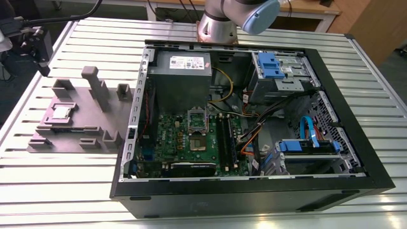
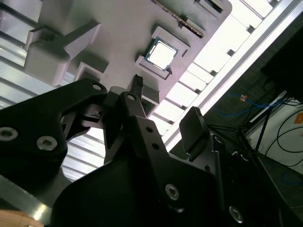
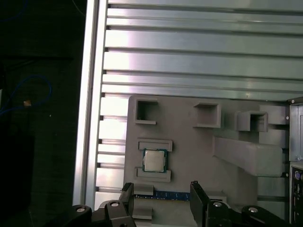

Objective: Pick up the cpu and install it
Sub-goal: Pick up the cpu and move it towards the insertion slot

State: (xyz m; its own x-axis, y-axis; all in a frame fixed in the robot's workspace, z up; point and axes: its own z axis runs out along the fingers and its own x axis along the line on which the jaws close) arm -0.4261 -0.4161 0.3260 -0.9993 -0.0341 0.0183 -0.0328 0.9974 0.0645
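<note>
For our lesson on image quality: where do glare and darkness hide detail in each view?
Second wrist view: the small square silvery cpu glares near white, as do the slatted aluminium table's bars; the black gripper is a dark mass. First wrist view: bright bands streak the table; beyond its edge, near black. Exterior view: even light, dimmer inside the open black computer case.

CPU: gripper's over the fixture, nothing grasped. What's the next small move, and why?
Probably ease the gripper toward the cpu until its open fingers straddle it. In both wrist views the cpu lies flat in its pocket of the grey fixture, untouched, just past the fingertips rather than between them, and the gripper holds nothing.
</note>
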